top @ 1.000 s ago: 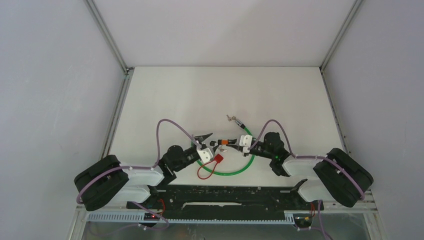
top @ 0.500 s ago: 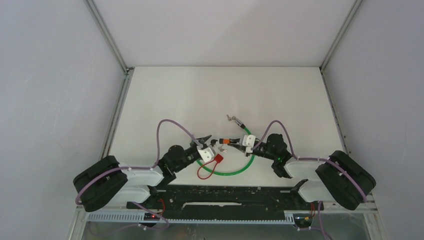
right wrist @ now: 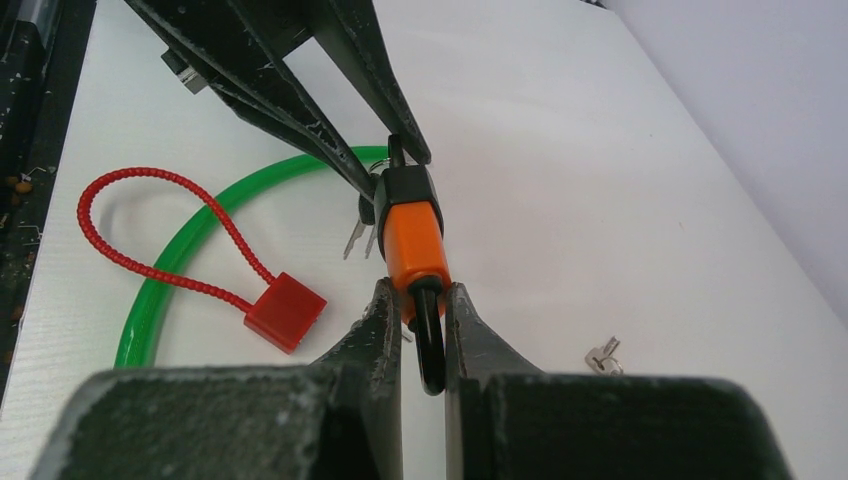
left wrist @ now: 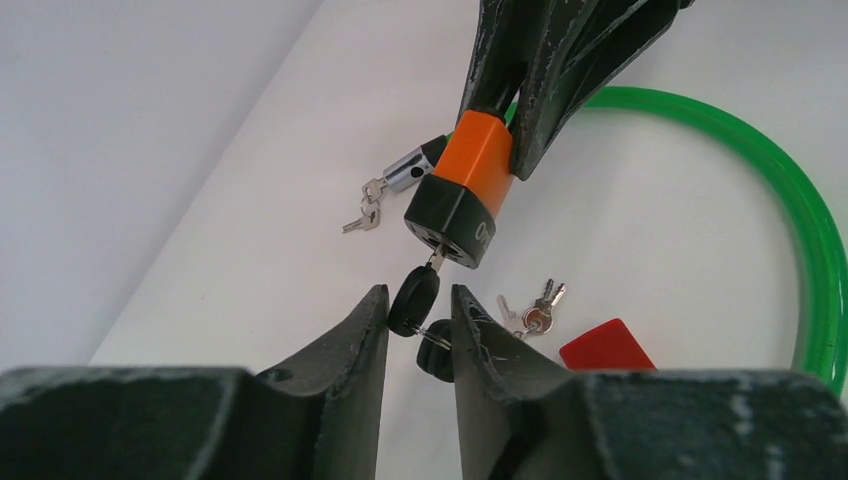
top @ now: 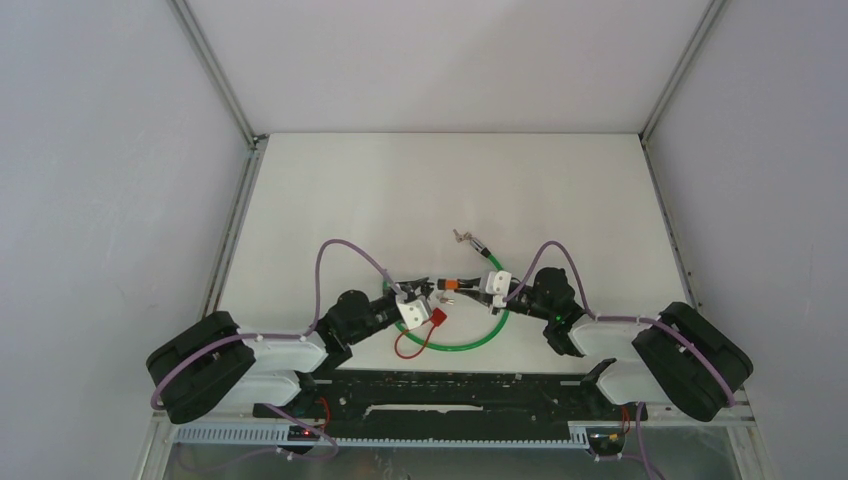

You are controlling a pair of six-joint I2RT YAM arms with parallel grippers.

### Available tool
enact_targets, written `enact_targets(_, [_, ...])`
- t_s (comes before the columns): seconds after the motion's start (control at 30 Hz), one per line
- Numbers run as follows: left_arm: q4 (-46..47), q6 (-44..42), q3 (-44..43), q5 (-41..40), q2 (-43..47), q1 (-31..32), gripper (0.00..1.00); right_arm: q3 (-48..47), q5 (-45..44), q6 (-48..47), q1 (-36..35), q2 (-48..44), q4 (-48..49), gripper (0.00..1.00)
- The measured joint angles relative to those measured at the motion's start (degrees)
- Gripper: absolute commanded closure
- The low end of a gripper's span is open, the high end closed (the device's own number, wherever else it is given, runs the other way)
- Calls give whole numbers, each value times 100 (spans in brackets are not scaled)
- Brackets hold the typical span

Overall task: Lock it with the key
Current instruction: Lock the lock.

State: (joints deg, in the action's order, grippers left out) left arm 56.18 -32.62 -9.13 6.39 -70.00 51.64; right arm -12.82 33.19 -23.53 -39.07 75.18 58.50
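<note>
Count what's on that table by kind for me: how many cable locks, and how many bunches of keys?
Cable locks: 2 (green cable lock, red cable lock)
Key bunches: 3 (black-headed bunch in the orange lock, silver bunch beside the red lock, silver bunch farther back)
Total: 5

This is a robotics lab test cell. A bare white tabletop (top: 400, 190) is boxed in on three sides by plain pale wall panels (top: 440, 60), joined at the corners by aluminium profile struts (top: 215, 75). Two black-and-white robot arms, the left arm (top: 265, 352) and the right arm (top: 620, 335), are bolted to a black base plate (top: 450, 385) at the near edge. They end in the left gripper (top: 430, 289) and the right gripper (top: 459, 284). Purple cables (top: 340, 250) loop off the arms. A slotted white cable duct (top: 230, 434) runs along the front, beside small exposed electronics boards (top: 305, 432).
</note>
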Motion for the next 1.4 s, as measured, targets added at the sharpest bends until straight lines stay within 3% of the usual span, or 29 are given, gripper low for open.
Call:
enact_targets(0.17, [-81,-44,-4,4,15,-7,99,11,44,-7,2,0,-17,100])
enact_targets(0.5, [-833,-96,-291,13,39,-7,100,92,-267,-66,-28,-66,-140,100])
enact_targets(0.97, [-748,-177,-409,-667,7,94,100,98,-1314,-175,-426,-356,-310,100])
enact_targets(1.4, [-267,-691,-365,-704,-166,114,100,203,-1781,-389,-581,-457,-136,100])
